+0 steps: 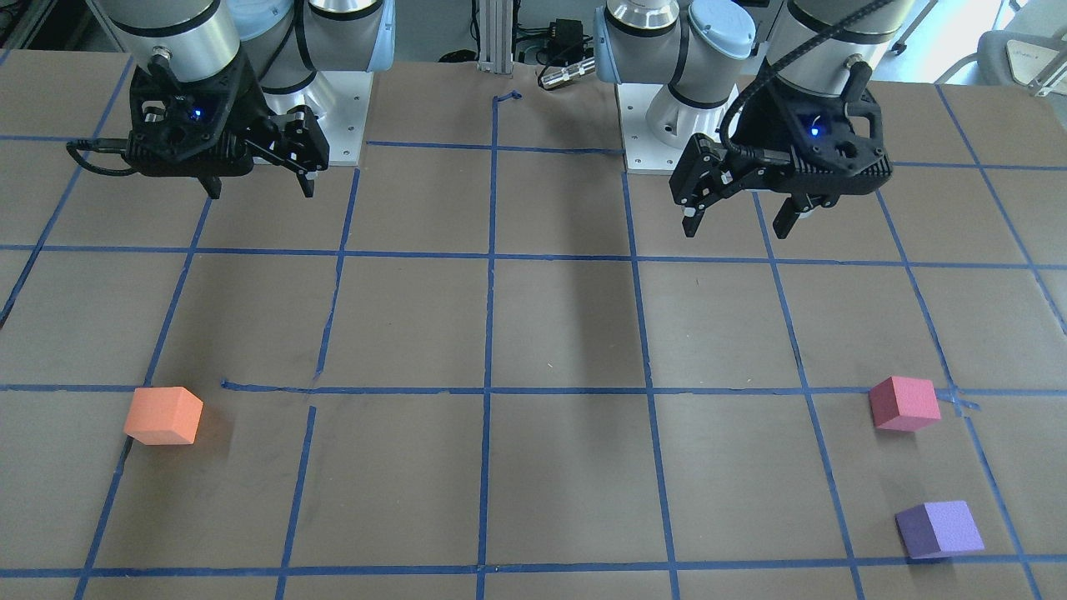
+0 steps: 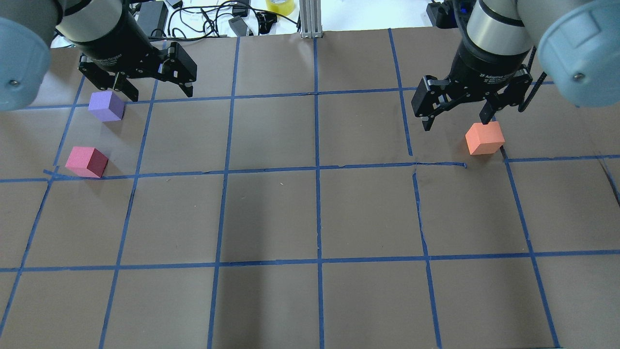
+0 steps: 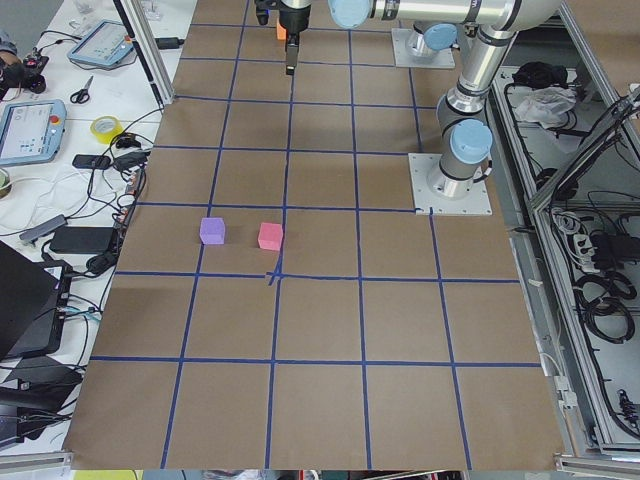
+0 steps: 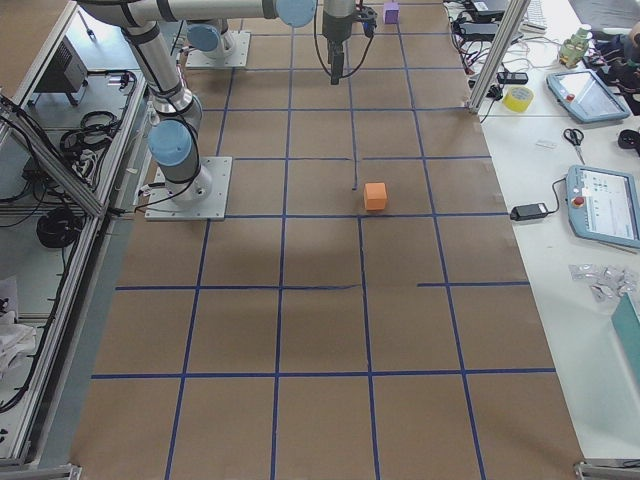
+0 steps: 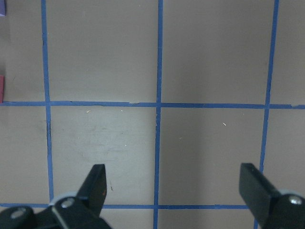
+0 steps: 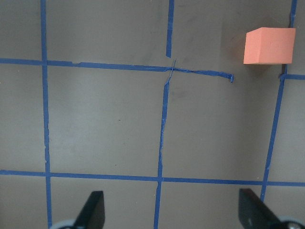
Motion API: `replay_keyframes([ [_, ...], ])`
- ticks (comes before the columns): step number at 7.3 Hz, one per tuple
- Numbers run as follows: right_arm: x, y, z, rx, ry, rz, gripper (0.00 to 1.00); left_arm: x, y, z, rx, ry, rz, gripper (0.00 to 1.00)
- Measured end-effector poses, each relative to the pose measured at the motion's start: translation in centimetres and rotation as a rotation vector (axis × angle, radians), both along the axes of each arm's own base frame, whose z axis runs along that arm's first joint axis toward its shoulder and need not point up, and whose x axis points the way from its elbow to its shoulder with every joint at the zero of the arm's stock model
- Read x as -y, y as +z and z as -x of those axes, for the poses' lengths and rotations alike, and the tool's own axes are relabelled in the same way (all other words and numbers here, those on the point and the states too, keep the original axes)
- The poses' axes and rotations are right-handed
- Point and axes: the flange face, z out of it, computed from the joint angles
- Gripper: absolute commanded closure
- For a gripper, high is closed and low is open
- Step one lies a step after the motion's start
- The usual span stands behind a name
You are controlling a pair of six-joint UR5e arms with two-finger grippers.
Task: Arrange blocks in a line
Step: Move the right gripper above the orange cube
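Note:
The orange block (image 2: 485,138) lies on the brown table at the right, just below and right of my right gripper (image 2: 457,116) in the overhead view. It also shows in the right wrist view (image 6: 269,45), top right, and the front view (image 1: 163,415). The purple block (image 2: 106,105) and the pinkish-red block (image 2: 87,161) lie near each other at the left. My left gripper (image 2: 150,82) hangs well away from the purple block, raised off the table. Both grippers are open and empty, as the wrist views show for the left (image 5: 176,191) and the right (image 6: 174,210).
Blue tape lines (image 2: 317,169) divide the table into squares. The two arm bases (image 1: 658,125) stand at the robot's edge. Cables and a tape roll (image 2: 280,6) lie beyond the far edge. Tablets and tools lie on a side table (image 3: 40,110).

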Motion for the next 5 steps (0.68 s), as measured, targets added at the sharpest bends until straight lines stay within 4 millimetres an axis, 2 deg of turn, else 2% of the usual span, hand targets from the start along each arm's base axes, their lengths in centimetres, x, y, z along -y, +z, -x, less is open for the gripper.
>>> replay_keyframes([
  [2,-0.1,0.1,-0.1,0.000,0.000,0.006,0.00,-1.0,1.1,0.2,-0.003,-0.008,0.016,0.00],
  [5,-0.1,0.3,-0.2,0.003,0.002,0.011,0.00,-2.0,1.6,0.3,0.005,-0.033,0.024,0.00],
])
